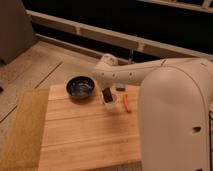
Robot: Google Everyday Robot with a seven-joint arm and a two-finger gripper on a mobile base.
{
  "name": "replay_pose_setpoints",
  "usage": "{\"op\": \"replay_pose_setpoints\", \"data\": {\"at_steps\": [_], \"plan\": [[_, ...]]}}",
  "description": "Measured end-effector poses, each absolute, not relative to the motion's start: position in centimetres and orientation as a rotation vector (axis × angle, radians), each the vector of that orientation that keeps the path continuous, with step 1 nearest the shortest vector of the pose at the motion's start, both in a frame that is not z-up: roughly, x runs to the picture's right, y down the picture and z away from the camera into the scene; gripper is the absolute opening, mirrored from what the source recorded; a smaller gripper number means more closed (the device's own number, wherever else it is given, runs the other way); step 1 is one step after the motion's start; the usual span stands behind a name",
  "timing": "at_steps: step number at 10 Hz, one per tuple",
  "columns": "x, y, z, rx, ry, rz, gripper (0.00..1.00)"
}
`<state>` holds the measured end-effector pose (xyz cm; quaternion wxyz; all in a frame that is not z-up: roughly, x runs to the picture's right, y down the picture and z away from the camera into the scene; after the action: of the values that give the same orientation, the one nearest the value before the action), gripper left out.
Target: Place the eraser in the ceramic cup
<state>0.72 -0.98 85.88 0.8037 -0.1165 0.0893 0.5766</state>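
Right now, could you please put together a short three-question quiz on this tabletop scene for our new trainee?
1. True or false: the gripper is over the ceramic cup, with the eraser at the cup's mouth.
2. Which thing lies to the camera's left of the cup? A) the black bowl B) the red stick C) the grey-blue block
3. Fill in: everything sits on a wooden ____.

Key: 1 true; 2 A; 3 table.
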Motion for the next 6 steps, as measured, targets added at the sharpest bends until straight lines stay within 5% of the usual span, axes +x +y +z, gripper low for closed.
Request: {"op": "replay_pose_setpoints", "data": {"at_steps": [3, 6], "plan": [[1.08, -0.61, 85.68, -0.263, 0.196, 1.254, 0.72], [1.36, -0.46, 85.54, -0.270, 0.200, 1.267, 0.73]]}}
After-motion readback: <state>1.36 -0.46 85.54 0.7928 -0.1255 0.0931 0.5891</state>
